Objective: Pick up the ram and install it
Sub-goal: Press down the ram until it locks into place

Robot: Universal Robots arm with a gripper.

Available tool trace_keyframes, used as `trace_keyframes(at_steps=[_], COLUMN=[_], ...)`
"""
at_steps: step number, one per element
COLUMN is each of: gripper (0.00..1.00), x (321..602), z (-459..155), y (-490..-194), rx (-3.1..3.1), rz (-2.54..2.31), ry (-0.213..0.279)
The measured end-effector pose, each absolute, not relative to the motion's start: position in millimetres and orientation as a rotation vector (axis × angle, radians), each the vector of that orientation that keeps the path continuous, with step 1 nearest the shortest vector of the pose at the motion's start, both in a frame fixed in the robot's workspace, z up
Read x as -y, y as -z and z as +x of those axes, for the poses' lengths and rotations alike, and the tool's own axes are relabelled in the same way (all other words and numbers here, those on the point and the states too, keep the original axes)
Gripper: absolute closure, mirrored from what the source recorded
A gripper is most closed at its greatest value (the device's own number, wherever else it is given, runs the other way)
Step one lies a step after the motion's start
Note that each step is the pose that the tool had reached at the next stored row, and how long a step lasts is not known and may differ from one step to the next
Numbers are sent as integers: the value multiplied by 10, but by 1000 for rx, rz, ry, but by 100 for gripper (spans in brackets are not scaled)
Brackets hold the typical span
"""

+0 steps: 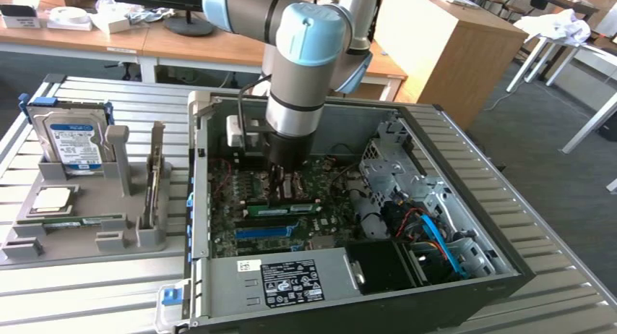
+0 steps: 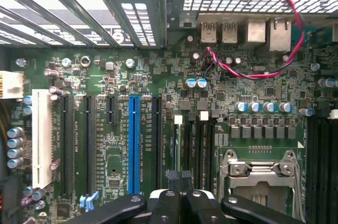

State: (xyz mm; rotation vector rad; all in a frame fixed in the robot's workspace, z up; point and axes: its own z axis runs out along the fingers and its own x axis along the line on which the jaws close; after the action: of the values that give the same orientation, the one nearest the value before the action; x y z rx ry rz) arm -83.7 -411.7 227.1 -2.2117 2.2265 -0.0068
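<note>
The ram [image 1: 282,207], a long green stick with a white label, lies along a slot on the motherboard [image 1: 241,197] inside the open computer case [image 1: 463,204]. My gripper [image 1: 285,194] reaches straight down into the case and stands right over the stick's middle. Whether it touches the stick I cannot tell. In the wrist view my gripper [image 2: 179,175] is shut, its black fingertips together with nothing visible between them. They hover over the black memory slots [image 2: 203,139] beside the CPU socket [image 2: 261,174].
A grey holder [image 1: 87,236] at the exterior view's left carries a hard drive [image 1: 72,142], a silver CPU chip [image 1: 53,199], an upright expansion card [image 1: 154,182] and another green stick [image 1: 77,220]. Red cables [image 2: 253,71], a blue slot [image 2: 133,145] and the case walls crowd the gripper.
</note>
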Motion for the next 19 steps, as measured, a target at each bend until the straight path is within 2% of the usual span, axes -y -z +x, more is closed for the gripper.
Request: trace_keyframes(at_steps=[19], gripper=[90], x=[4117], z=[-836], y=[-2791], rx=[-2233], rz=[-2217], ry=[20])
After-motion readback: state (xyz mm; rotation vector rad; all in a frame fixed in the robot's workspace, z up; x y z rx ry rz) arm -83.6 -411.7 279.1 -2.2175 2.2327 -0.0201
